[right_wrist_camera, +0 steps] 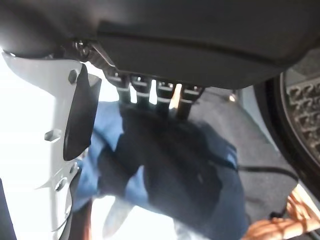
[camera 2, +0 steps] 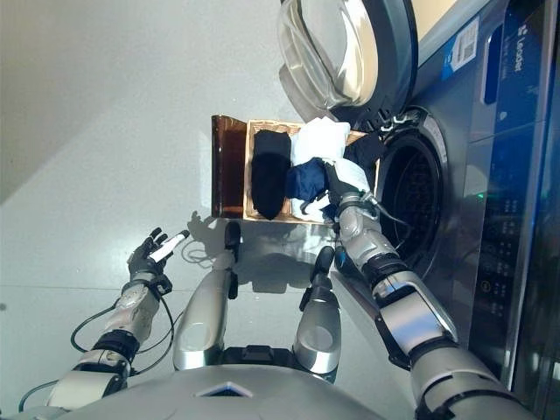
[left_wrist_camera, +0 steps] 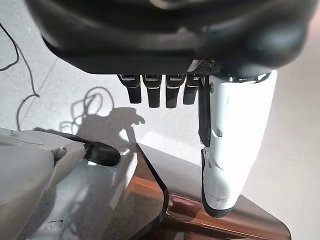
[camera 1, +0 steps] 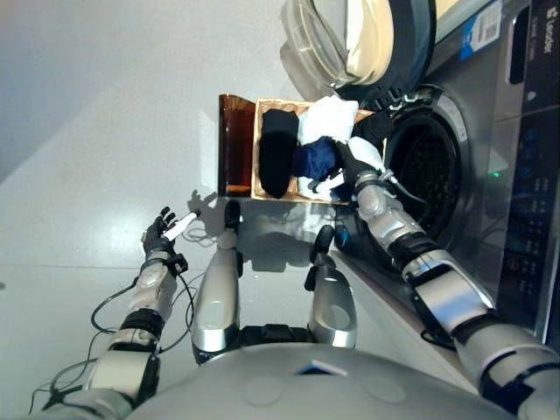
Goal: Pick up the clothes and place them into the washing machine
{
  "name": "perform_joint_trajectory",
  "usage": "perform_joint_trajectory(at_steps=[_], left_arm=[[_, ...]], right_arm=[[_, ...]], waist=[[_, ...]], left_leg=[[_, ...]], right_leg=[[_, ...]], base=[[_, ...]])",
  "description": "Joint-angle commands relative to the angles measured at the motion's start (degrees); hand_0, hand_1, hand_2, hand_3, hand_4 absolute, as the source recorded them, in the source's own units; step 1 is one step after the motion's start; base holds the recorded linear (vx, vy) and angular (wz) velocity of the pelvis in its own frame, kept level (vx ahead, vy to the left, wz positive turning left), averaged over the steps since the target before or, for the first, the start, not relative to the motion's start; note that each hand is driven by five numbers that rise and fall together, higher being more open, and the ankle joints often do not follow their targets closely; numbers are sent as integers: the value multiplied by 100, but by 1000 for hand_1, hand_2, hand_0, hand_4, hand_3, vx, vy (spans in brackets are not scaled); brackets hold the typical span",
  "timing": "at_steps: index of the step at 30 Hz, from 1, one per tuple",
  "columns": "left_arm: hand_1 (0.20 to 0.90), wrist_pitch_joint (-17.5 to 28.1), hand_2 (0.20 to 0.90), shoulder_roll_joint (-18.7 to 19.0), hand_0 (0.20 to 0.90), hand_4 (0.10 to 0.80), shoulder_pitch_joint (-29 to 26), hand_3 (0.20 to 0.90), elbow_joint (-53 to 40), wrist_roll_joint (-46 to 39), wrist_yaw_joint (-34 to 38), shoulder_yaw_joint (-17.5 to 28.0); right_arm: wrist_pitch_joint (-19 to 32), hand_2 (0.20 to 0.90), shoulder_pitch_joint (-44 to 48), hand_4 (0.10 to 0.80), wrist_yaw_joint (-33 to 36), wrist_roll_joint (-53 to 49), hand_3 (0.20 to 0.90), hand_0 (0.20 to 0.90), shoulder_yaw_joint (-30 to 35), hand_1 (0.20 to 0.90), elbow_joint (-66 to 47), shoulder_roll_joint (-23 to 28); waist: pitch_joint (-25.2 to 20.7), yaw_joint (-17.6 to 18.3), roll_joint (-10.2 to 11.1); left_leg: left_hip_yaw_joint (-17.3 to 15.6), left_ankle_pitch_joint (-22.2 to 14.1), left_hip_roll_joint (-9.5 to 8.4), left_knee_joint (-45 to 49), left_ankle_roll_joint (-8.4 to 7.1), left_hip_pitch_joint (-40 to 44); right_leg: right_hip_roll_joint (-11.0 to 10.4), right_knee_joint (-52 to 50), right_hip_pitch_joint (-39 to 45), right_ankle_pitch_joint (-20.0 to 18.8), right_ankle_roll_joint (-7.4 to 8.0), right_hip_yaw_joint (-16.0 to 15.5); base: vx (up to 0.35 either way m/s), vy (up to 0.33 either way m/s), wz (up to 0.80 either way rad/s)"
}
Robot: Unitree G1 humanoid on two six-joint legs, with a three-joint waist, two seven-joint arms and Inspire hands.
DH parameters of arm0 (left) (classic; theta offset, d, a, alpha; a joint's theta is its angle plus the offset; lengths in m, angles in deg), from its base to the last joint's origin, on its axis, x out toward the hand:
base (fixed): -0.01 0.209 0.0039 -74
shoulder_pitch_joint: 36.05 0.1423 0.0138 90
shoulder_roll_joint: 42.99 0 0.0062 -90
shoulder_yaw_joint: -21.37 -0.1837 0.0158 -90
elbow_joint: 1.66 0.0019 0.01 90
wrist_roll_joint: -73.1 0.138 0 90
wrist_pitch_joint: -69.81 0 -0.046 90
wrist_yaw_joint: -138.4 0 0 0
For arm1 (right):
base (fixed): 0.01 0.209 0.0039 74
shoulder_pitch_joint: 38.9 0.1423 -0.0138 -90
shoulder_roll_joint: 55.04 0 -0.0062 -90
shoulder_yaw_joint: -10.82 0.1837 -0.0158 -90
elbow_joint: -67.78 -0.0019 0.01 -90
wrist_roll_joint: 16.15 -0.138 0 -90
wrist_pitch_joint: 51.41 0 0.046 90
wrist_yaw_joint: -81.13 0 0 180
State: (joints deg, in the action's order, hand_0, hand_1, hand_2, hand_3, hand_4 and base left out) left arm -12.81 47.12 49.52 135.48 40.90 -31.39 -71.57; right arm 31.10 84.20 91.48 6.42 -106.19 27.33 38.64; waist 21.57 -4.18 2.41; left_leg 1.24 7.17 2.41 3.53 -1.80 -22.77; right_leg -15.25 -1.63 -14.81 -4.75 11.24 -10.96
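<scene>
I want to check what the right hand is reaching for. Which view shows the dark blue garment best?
The right wrist view: the dark blue garment fills it, just past the right hand. Both eye views show it small in the basket, partly behind that hand. The left wrist view misses it.

Two silver-grey segmented metal arms with black joint bands, dark left hand (camera 1: 160,233) with white thumb cover, dark right hand (camera 2: 337,194) likewise, short black fingers (left_wrist_camera: 156,94) with pale bands, small screws in the white covers

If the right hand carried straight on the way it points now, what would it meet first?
Most likely the blue garment in the basket: the right hand is directly over it, fingers extended toward the cloth, though whether they already touch is unclear.
</scene>
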Motion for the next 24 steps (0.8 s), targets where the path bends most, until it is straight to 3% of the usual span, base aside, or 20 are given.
perform_joint_trajectory(at_steps=[1, 11, 12, 13, 24], left_arm=[[900, 235, 900, 366, 900, 800, 102, 900, -340, 15, 121, 34], [900, 296, 900, 285, 900, 800, 42, 900, -296, 0, 117, -129], [900, 292, 900, 287, 900, 800, 21, 900, -271, 2, 117, -150], [900, 301, 900, 290, 900, 800, 2, 900, -232, 13, 115, -176], [900, 300, 900, 305, 900, 800, -41, 900, -141, 12, 139, -258]], right_arm=[[42, 900, 326, 800, 103, 97, 900, 900, -149, 900, 149, 139], [95, 900, 435, 800, 212, 54, 900, 900, -247, 900, 768, 34], [99, 516, 459, 525, 209, 35, 516, 516, -259, 516, 871, 21], [110, 200, 495, 300, 219, 11, 200, 200, -280, 200, 1001, 1], [106, 200, 535, 300, 348, -201, 200, 200, -169, 200, 1238, -65]], waist=[[-148, -98, -56], [-136, -114, -144], [-139, -124, -154], [-141, -134, -165], [-159, -121, -129]], left_leg=[[-184, -553, -27, 672, -203, -194], [-184, -544, -75, 695, -186, -282], [-180, -544, -78, 697, -186, -285], [-181, -544, -80, 701, -186, -292], [-214, -562, -80, 732, -173, -282]], right_leg=[[-224, -259, -404, -385, -112, 325], [-253, -253, -470, -415, -102, 331], [-256, -249, -464, -415, -100, 326], [-258, -251, -466, -417, -100, 320], [-257, -258, -474, -446, -100, 352]], base=[[0, 0, 0], [0, 0, 0], [0, 0, 0], [0, 0, 0], [0, 0, 0]])
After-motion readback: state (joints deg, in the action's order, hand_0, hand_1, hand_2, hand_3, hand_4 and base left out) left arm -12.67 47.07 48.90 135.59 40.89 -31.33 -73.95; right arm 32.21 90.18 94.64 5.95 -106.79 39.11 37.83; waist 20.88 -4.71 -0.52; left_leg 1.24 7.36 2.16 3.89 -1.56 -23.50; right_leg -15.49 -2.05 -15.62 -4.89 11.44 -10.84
